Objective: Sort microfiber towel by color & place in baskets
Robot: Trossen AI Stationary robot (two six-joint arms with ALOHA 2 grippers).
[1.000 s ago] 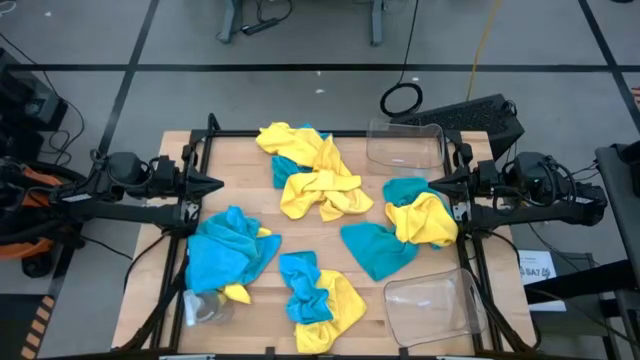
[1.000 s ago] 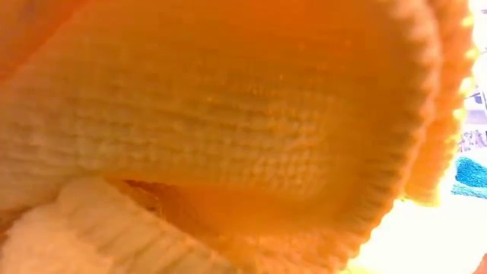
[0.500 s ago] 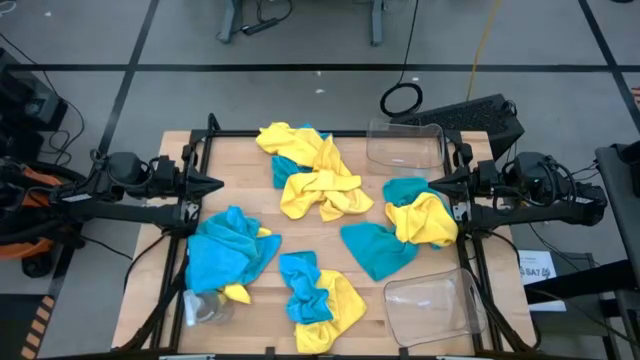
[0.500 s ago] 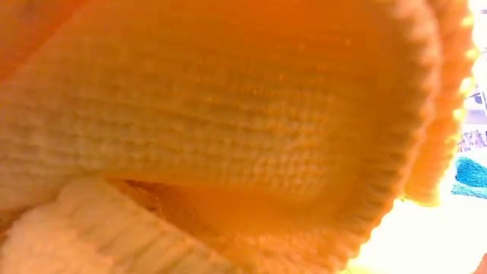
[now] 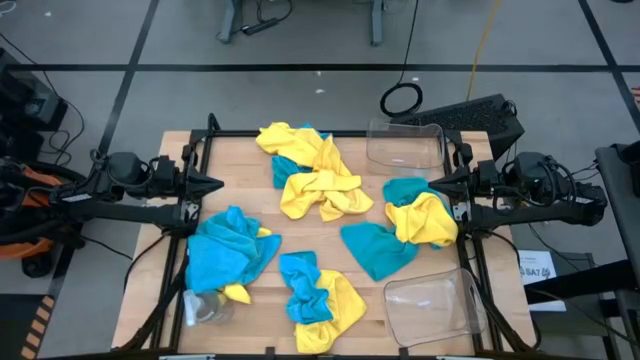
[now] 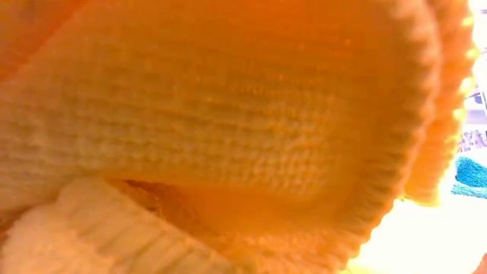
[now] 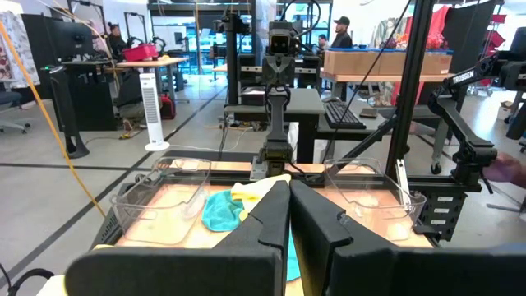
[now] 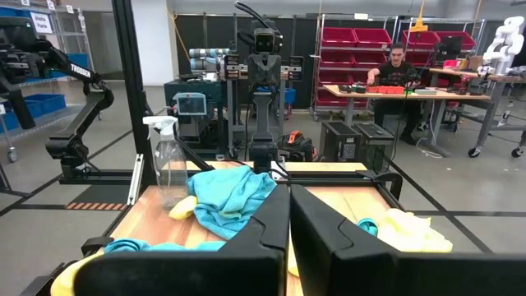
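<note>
Both arms wait at the table's side edges, jaws closed and holding nothing, with the towels unsorted on the wooden table [image 5: 250, 165].

The left gripper [image 5: 218, 184] sits at the left edge and the right gripper [image 5: 432, 184] at the right edge, each with its fingers pressed together and pointing inward over the table. Yellow and turquoise microfiber towels lie in mixed heaps: one at the far middle [image 5: 305, 170], one at the left near a clear spray bottle [image 5: 205, 306], one at the near middle [image 5: 318, 297], and one just below the right gripper [image 5: 410, 228]. One clear basket [image 5: 404, 146] stands at the far right corner, the other [image 5: 432, 309] at the near right corner; both appear to hold no towels. The low view is filled by orange-yellow cloth [image 6: 228, 137], probably a towel lying against the lens.
</note>
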